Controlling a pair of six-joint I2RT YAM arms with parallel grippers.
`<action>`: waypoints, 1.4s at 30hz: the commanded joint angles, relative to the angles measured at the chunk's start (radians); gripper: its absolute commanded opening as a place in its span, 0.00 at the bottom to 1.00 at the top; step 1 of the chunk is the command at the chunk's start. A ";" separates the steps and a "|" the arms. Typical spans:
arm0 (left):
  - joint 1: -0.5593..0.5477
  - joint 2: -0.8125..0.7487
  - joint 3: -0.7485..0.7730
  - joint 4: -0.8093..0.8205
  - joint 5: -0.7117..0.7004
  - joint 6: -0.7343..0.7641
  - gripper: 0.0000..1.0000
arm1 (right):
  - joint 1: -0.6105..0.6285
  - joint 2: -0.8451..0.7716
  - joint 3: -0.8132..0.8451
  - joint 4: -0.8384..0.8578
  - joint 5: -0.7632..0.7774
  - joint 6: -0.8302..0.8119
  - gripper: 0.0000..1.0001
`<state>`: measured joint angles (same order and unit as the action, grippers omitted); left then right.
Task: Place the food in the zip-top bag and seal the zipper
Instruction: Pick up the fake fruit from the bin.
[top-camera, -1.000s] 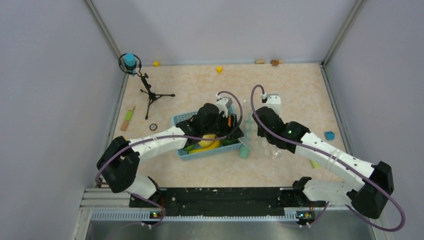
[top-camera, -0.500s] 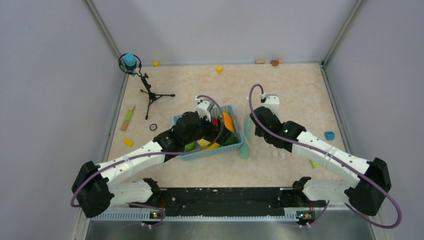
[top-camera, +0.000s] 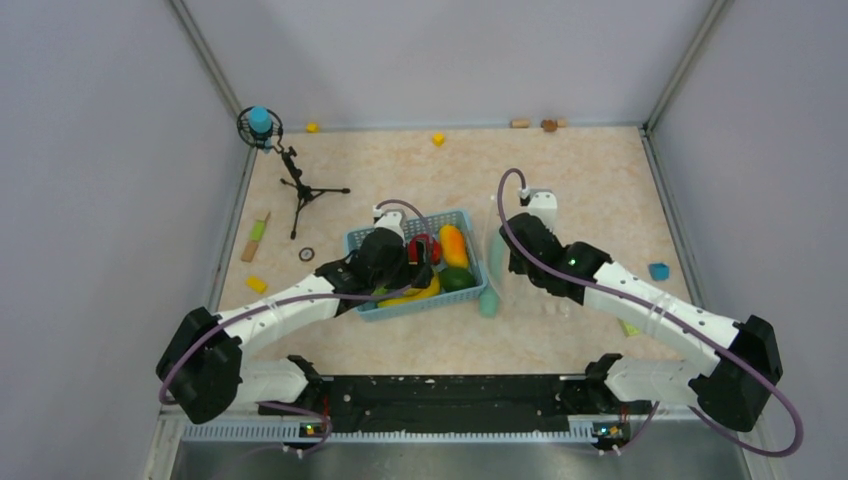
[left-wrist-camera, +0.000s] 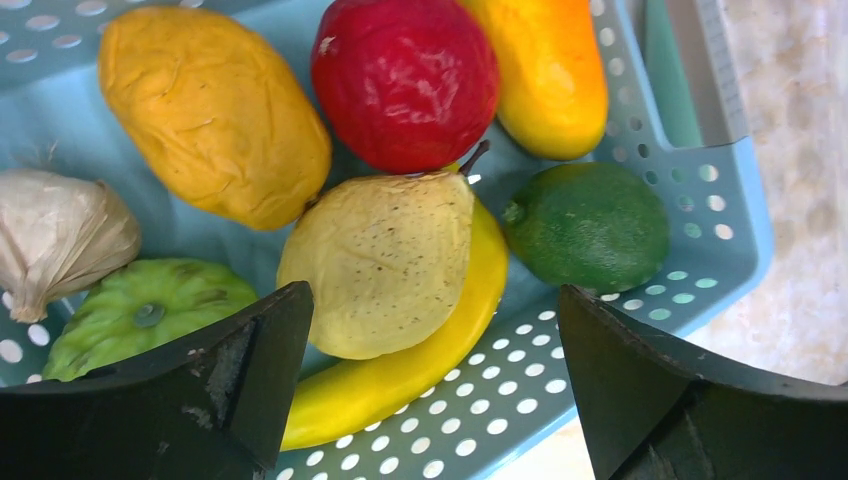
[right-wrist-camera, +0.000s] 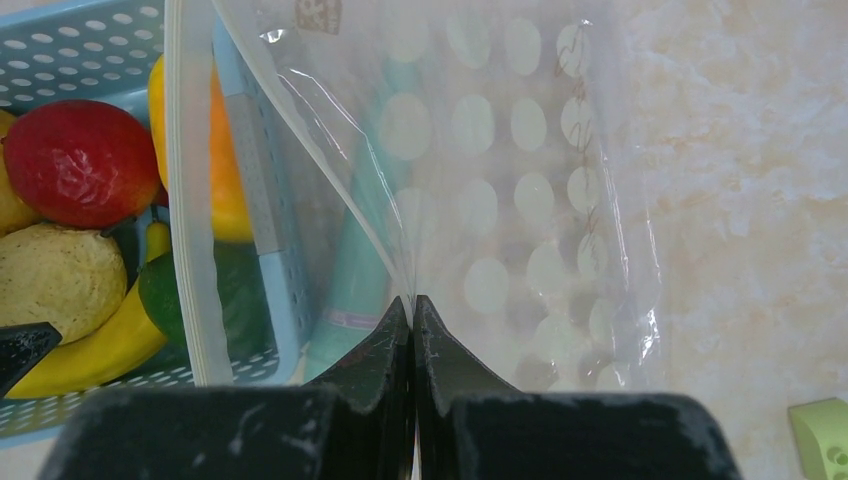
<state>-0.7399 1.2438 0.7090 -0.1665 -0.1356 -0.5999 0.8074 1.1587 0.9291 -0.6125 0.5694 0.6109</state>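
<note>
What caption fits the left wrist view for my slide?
Open left pincer above yellow pear, banana and lime in the light-blue basket.

The perforated light-blue basket (left-wrist-camera: 705, 270) holds a red fruit (left-wrist-camera: 405, 80), an orange mango (left-wrist-camera: 545, 70), a speckled pale-yellow pear (left-wrist-camera: 385, 260), a yellow banana (left-wrist-camera: 400, 375) and a dark-green lime (left-wrist-camera: 588, 225); the clear bag (right-wrist-camera: 520, 200) bears pale dots.

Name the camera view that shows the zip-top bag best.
Right wrist: the zip-top bag fills most of the frame, pinched by the shut right gripper. From the top it is a faint sheen right of the basket; the left wrist view shows mainly the food.
</note>
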 joint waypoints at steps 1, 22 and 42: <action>0.005 0.008 -0.013 0.001 -0.060 -0.022 0.97 | -0.008 0.001 0.003 0.037 -0.016 -0.012 0.00; 0.016 0.191 0.101 0.012 0.009 0.085 0.97 | -0.008 -0.009 -0.013 0.065 -0.059 -0.037 0.00; 0.026 0.261 0.152 0.062 0.053 0.121 0.44 | -0.007 -0.032 -0.023 0.071 -0.062 -0.043 0.00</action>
<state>-0.7193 1.5089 0.8268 -0.1616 -0.0967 -0.4957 0.8074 1.1584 0.9092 -0.5682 0.5114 0.5770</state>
